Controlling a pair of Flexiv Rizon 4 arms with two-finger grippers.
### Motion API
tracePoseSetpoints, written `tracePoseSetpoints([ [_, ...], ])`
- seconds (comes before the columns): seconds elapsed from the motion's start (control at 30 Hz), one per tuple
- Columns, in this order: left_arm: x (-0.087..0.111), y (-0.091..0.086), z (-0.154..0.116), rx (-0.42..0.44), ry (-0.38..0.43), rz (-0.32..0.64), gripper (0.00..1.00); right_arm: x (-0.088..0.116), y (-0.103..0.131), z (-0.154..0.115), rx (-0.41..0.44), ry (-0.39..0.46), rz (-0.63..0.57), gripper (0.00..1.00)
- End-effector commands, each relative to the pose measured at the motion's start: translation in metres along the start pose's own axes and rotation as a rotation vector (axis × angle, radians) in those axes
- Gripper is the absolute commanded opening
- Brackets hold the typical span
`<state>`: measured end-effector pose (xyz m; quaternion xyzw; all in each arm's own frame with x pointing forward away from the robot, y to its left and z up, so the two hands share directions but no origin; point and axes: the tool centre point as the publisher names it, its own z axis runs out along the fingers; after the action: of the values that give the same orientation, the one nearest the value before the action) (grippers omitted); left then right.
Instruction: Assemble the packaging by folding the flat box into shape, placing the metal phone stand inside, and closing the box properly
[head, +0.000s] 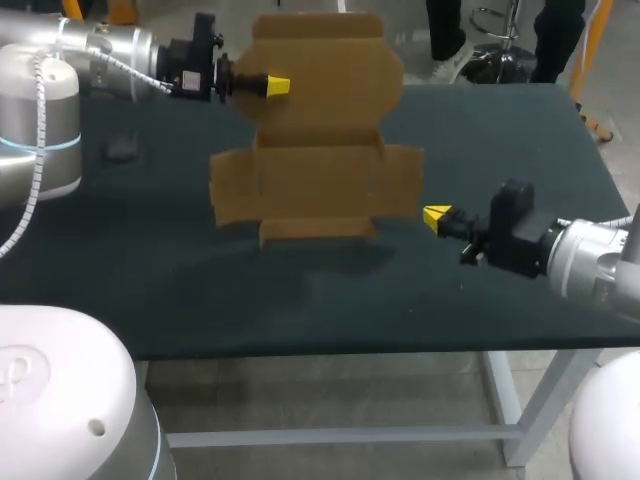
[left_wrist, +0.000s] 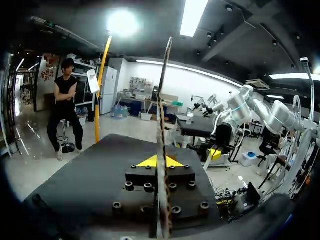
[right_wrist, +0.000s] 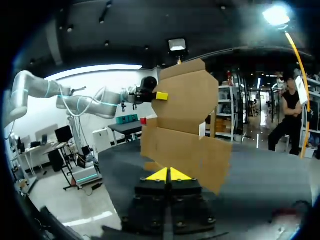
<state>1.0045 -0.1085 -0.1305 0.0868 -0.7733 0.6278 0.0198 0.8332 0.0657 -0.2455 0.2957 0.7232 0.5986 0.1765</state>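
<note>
The flat brown cardboard box is held upright over the middle of the dark table, unfolded, with its side flaps spread. My left gripper is shut on the sheet's upper left edge. In the left wrist view the cardboard shows edge-on between the yellow tips. My right gripper is shut and empty, just off the right flap's lower corner and apart from it. From the right wrist view the box stands ahead of the closed tips. A small dark object, possibly the phone stand, lies on the table at the left.
The dark table stretches bare in front of the box toward its near edge. The box casts a shadow on the tabletop beneath it.
</note>
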Motion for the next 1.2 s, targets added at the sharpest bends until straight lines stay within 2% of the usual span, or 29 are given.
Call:
tracePoseSetpoints([
  [0.03, 0.005, 0.005, -0.001, 0.006, -0.015, -0.004, 0.00, 0.003, -0.002, 0.003, 0.003, -0.007, -0.004, 0.00],
  [0.17, 0.003, 0.010, -0.001, 0.015, 0.015, -0.011, 0.00, 0.006, -0.004, 0.006, 0.012, -0.011, -0.007, 0.00],
  [0.7, 0.000, 0.020, -0.001, 0.028, 0.046, -0.004, 0.00, 0.014, -0.009, 0.015, 0.022, -0.017, -0.006, 0.00],
  [1.2, -0.003, 0.027, 0.003, 0.026, 0.054, 0.023, 0.00, 0.019, -0.024, 0.048, 0.025, -0.037, -0.003, 0.00],
])
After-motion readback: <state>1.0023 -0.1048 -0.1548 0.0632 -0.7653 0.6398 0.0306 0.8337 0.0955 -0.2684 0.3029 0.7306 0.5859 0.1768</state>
